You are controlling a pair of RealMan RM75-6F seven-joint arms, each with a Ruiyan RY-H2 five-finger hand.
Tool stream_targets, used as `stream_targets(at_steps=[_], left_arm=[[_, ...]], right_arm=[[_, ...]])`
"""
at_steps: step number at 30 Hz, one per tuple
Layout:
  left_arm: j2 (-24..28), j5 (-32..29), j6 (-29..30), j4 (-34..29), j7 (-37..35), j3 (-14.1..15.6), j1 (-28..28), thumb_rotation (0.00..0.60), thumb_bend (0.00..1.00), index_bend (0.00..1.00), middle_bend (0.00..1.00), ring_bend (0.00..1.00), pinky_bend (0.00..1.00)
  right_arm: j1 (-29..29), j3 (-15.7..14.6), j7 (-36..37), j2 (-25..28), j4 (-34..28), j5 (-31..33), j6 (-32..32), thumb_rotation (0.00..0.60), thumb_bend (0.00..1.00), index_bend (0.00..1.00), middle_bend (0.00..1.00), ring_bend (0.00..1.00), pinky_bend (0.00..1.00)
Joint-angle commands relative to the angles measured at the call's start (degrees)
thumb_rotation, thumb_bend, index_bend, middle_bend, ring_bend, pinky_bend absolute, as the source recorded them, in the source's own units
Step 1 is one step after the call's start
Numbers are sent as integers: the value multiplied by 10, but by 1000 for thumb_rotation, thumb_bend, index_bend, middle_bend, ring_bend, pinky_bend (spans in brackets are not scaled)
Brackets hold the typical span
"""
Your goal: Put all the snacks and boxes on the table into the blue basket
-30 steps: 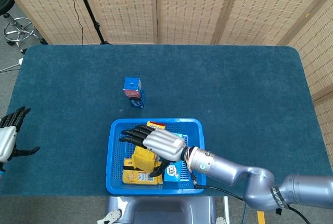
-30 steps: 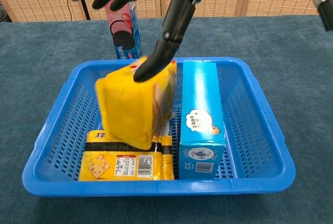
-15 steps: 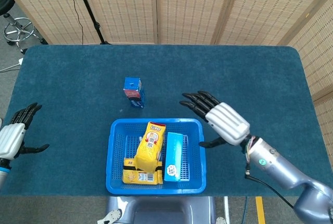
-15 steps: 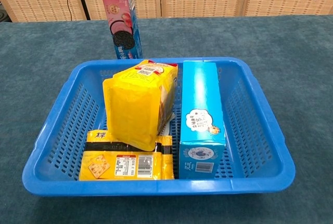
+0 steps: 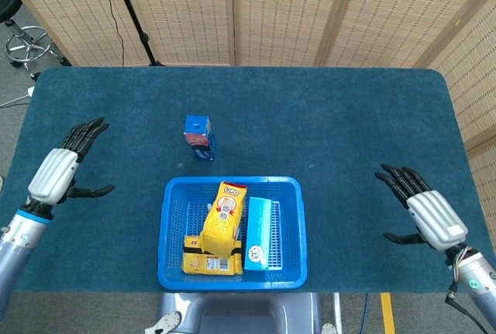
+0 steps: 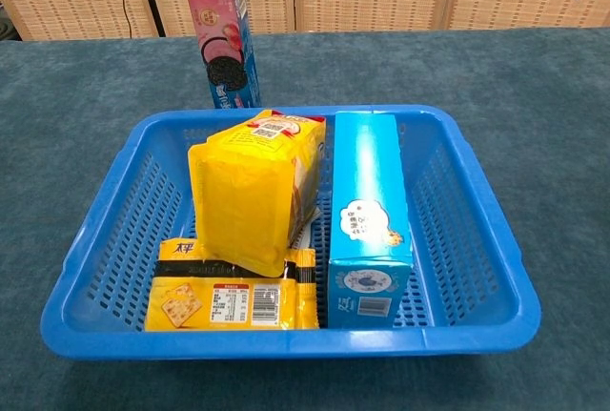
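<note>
Reaching for the upright cookie box point(image 5: 199, 137), which stands on the table at 12 o'clock from the blue basket point(image 5: 171, 268), we should use our left hand point(image 5: 56, 174). Both it and the right hand point(image 5: 428, 213) are spread and empty, so we'd grip the box's sides squarely without tipping it.

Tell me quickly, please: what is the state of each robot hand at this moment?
Left hand: open, fingers apart, holding nothing.
Right hand: open, fingers apart, holding nothing.
</note>
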Motion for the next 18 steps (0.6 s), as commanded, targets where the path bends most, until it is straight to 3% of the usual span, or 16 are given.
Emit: stream_targets(at_steps=[1, 4, 12, 15, 18], left_arm=[[-12, -14, -33, -11, -1, -23, -37, 600, 105, 0, 0, 0, 0], [-45, -70, -103, -3, 38, -54, -99, 600, 104, 0, 0, 0, 0], [-94, -142, -145, 22, 147, -70, -153, 600, 104, 0, 0, 0, 0], [-118, -185, -170, 37, 178, -82, -182, 600, 105, 0, 0, 0, 0], [-149, -262, -220, 72, 254, -92, -235, 600, 105, 0, 0, 0, 0]], right_arm=[[-33, -17, 21, -23, 17, 7, 23, 600, 0, 0, 0, 0, 8], [-63, -17, 16, -35, 28, 15, 54, 600, 0, 0, 0, 0, 8], [-70, -4, 23, -40, 32, 20, 62, 600, 0, 0, 0, 0, 13], [-69, -1, 43, -39, 38, 21, 54, 600, 0, 0, 0, 0, 14], [-67, 2, 50, -42, 46, 28, 41, 600, 0, 0, 0, 0, 14]])
